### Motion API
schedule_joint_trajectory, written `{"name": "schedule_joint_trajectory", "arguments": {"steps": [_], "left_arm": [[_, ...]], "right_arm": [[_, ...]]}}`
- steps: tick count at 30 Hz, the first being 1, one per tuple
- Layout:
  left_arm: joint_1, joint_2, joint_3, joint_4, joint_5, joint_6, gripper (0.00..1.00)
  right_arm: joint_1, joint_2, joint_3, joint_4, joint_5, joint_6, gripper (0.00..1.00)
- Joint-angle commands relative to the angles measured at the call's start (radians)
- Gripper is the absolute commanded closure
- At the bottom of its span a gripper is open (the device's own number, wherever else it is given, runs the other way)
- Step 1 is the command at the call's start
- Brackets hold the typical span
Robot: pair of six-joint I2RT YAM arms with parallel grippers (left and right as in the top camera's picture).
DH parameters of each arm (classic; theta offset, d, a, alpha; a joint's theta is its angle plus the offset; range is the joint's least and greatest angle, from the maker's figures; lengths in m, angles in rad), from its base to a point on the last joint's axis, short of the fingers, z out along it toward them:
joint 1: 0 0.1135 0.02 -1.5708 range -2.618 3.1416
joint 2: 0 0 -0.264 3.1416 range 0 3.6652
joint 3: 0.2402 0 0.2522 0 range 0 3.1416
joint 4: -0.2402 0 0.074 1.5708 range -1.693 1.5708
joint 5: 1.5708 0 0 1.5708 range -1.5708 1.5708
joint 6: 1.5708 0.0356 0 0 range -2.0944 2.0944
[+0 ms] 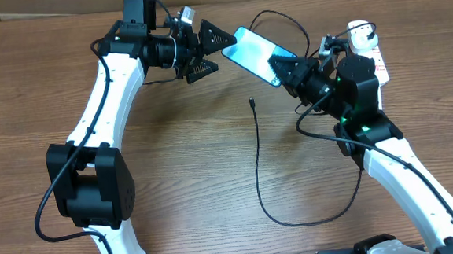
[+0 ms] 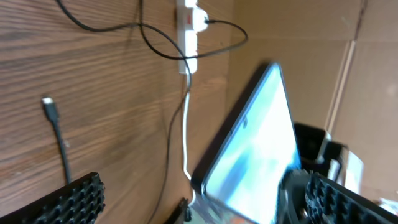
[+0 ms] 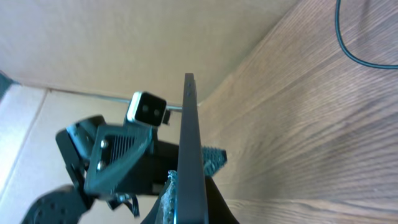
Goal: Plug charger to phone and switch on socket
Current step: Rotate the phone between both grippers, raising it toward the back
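Right pincer (image 1: 283, 65): clamped on the phone (image 1: 252, 51) at the end nearest its own arm; it holds the phone above the desk (image 1: 197, 160) at a tilt, blue-white screen facing up.
Left pincer (image 1: 220, 52): jaws spread wide and gripping nothing; it faces the phone's free end; the upper finger's tip sits just beside that corner, and whether they touch cannot be told.
Phone, left wrist view: the lit screen (image 2: 255, 149) slants up between the two ribbed fingers (image 2: 68, 200); it stands close to the finger on the right and well apart from the one on the left.
Phone, right wrist view: seen edge-on as a thin dark blade (image 3: 189, 137) rising from the grip; the left pincer (image 3: 118, 155) sits just behind it, by the cardboard wall (image 3: 124, 37).
Charger (image 1: 260, 164): a thin black cable lying on the desk; its connector tip (image 1: 252, 103) lies loose on the wood, below the phone and apart from it, plugged into nothing; the cable runs toward the near edge, curls right and climbs under the right arm.
Socket (image 1: 381, 64): a white strip at the far right of the desk, partly hidden by the right arm; red marks show on its side; from the left wrist a black cable loops at its top (image 2: 186, 28) and its white lead (image 2: 185, 124) trails down the desk; the switch position is too small to tell.
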Motion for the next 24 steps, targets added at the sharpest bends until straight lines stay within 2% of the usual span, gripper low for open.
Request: {"name": "schedule_joint_trajectory", "arguments": {"steps": [1, 8, 17, 24], "left_arm": [[0.006, -0.037, 0.021, 0.006, 0.071, 0.015, 0.02], [0.005, -0.037, 0.021, 0.006, 0.071, -0.002, 0.04], [-0.004, -0.037, 0.021, 0.006, 0.024, -0.048, 0.20], [-0.006, -0.037, 0.021, 0.045, -0.015, -0.103, 0.30]], "right_arm": [[0.016, 0.036, 0.010, 0.070, 0.018, 0.084, 0.96], [0.042, 0.076, 0.010, 0.131, 0.064, 0.117, 0.96], [0.113, 0.144, 0.010, 0.235, 0.132, 0.241, 0.96], [0.159, 0.154, 0.010, 0.234, 0.161, 0.259, 0.96]]}}
